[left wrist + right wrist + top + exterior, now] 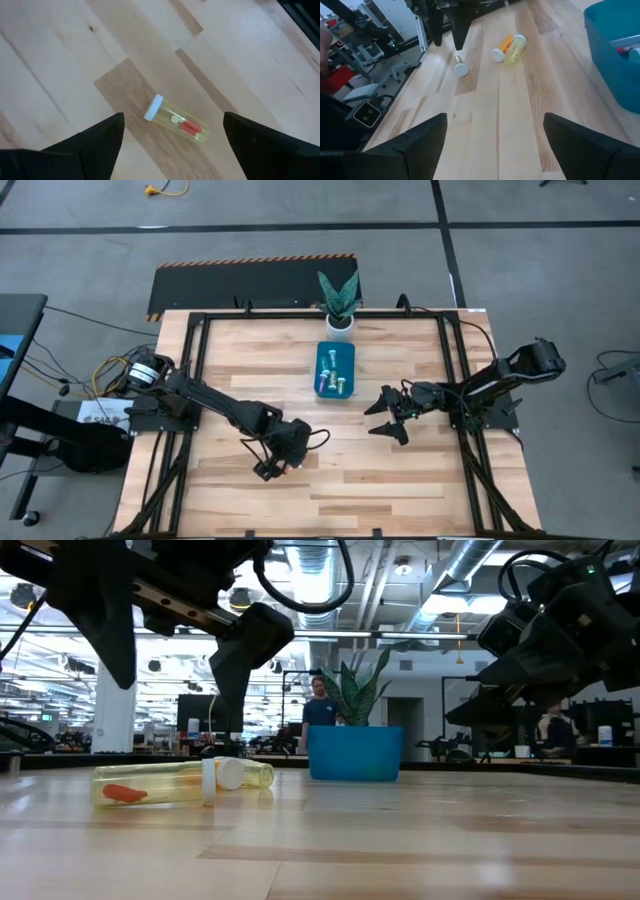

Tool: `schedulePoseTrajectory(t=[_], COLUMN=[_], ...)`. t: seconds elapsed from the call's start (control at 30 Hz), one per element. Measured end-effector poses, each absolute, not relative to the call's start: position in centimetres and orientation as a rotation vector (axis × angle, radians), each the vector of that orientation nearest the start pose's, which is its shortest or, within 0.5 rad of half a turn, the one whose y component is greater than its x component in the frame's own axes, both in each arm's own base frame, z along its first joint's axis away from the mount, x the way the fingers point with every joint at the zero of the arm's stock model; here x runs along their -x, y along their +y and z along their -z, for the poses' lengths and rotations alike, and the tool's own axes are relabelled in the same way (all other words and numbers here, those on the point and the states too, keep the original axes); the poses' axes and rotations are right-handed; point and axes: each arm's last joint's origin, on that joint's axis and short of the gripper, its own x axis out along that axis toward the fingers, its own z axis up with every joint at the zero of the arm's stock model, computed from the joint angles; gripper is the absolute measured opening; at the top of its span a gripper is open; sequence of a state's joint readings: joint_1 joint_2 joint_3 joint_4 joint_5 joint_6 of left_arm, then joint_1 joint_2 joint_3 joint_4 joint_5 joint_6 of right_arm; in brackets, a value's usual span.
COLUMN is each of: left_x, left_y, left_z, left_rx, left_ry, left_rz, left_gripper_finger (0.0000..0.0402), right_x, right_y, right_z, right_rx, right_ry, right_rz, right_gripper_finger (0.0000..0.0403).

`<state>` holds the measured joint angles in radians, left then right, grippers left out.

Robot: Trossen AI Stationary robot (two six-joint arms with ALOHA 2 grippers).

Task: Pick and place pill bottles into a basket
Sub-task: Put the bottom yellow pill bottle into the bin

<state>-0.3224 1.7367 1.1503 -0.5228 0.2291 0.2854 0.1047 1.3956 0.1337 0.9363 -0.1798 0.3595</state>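
The left claw [170, 145] hangs spread wide over a yellow pill bottle [176, 120] lying on its side on the tabletop [400, 470], well short of the basket [336, 370]. The right claw [392, 416], also released, waits beside the basket. A closing finger could nudge the round bottle and roll it away.

- A large open robotics lab or workshop.
- Exposed ceiling ducts [470, 560] and strip lights overhead.
- Grey concrete floor [90, 250] with loose cables.
- Wooden workbench [340, 480] in a black metal frame.
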Motion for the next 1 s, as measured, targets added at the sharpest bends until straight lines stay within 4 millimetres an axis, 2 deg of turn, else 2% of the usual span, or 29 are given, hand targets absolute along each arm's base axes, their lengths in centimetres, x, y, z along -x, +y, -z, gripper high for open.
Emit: schedulePoseTrajectory(t=[0.13, 0.27, 0.37, 0.6, 1.0], left_x=[-32.2, -31.3, -31.1, -31.4, -31.9], left_y=[-11.6, -11.8, -11.9, -11.5, -12.1], left_z=[-19.2, -19.0, -18.9, -18.8, -19.1], left_rx=[-0.303, -0.362, -0.423, -0.589, -0.646], left_ry=[1.057, 1.068, 1.054, 1.023, 0.943], left_rz=[0.675, 0.864, 0.93, 0.895, 0.878], left_gripper_finger=[0.033, 0.033, 0.033, 0.033, 0.033], right_x=[-19.5, -19.5, -19.5, -19.5, -19.4], right_y=[2.6, 2.6, 2.6, 2.6, 2.6], right_z=[-11.8, -11.8, -11.7, -11.7, -11.5], right_rx=[-0.366, -0.366, -0.366, -0.366, -0.367], right_ry=[0.373, 0.373, 0.374, 0.374, 0.398], right_rz=[-0.22, -0.219, -0.218, -0.218, -0.214], right_gripper_finger=[0.0327, 0.0327, 0.0327, 0.0327, 0.0327])
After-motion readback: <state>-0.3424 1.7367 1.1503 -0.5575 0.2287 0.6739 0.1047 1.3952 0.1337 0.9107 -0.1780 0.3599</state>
